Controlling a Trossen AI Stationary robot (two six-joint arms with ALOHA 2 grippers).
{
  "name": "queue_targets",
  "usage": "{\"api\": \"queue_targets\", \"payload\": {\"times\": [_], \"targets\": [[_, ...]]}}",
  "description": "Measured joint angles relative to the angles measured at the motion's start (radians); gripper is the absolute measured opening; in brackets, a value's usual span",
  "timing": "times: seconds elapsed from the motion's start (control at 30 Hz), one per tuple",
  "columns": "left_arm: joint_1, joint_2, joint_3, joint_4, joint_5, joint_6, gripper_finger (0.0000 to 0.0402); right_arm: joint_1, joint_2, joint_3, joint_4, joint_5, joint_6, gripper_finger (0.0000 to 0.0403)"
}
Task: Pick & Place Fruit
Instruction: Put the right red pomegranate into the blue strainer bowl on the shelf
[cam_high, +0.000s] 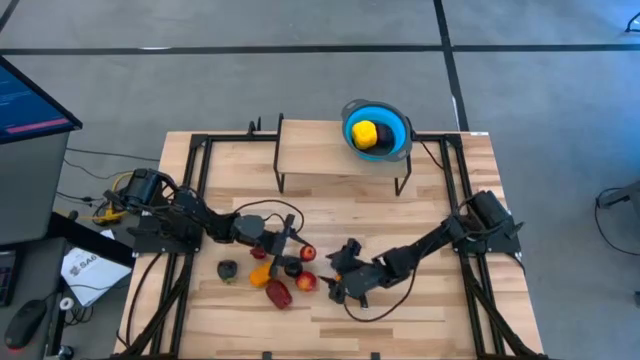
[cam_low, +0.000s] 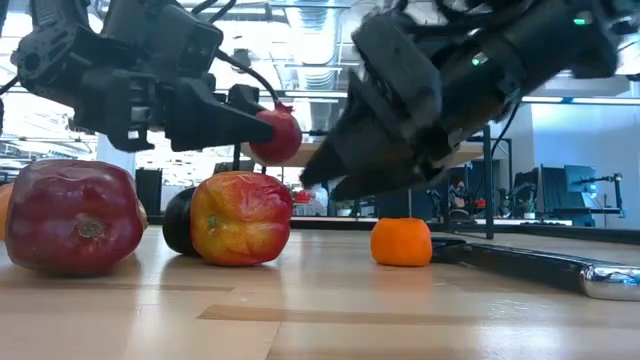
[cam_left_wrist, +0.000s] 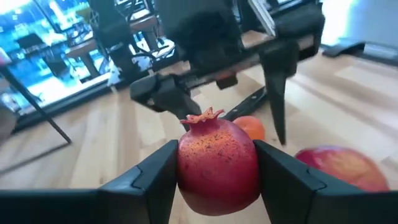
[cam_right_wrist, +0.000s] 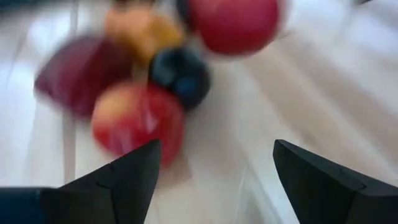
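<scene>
A red pomegranate (cam_left_wrist: 217, 165) sits between the fingers of my left gripper (cam_left_wrist: 217, 155), above the table's middle (cam_high: 307, 253). My right gripper (cam_right_wrist: 214, 146) stands open just right of it (cam_high: 336, 278), nothing between its fingers. Below and ahead of the fingers, a cluster of fruit rests on the wood: a red-yellow apple (cam_low: 240, 217), a dark red fruit (cam_low: 70, 215), a black-purple fruit (cam_right_wrist: 180, 74), a yellow-orange piece (cam_high: 260, 277) and a small orange (cam_low: 401, 242). Another dark fruit (cam_high: 228, 270) lies to the left. A yellow fruit (cam_high: 365, 135) lies in the blue bowl (cam_high: 400, 125). My left gripper pinches the pomegranate by its two opposite sides (cam_left_wrist: 186, 165) between its two fingers. The fingers reach in nearly level from the table's left. The fruit is lifted clear of the table (cam_low: 277, 137), its crown (cam_left_wrist: 202, 116) pointing up.
The bowl stands at the right end of a low wooden shelf (cam_high: 330, 150) at the table's far side. Black frame rails (cam_high: 195, 200) run along both table sides. A long dark object with a shiny end (cam_low: 610, 282) lies on the table. Bare wood shows near the front right.
</scene>
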Motion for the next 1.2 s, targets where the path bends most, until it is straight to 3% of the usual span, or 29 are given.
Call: {"api": "queue_targets", "payload": {"times": [0.13, 0.23, 0.7, 1.0, 1.2], "targets": [[0.000, 0.000, 0.000, 0.000, -0.027, 0.066, 0.0190, 0.029, 0.001, -0.027, 0.102, 0.216, 0.193, 0.0302], [0.000, 0.000, 0.000, 0.000, -0.058, 0.124, 0.0190, 0.016, 0.000, -0.028, 0.139, 0.260, 0.261, 0.0302], [0.000, 0.000, 0.000, -0.017, -0.188, 0.385, 0.0191, -0.114, 0.000, 0.049, 0.212, 0.143, 0.196, 0.0302], [0.001, 0.000, 0.000, -0.017, -0.205, 0.384, 0.0191, -0.165, 0.000, 0.146, -0.049, 0.133, 0.244, 0.0302], [0.001, 0.000, 0.000, -0.015, -0.240, 0.384, 0.0191, -0.173, 0.000, 0.164, -0.064, 0.105, 0.268, 0.0301]]}}
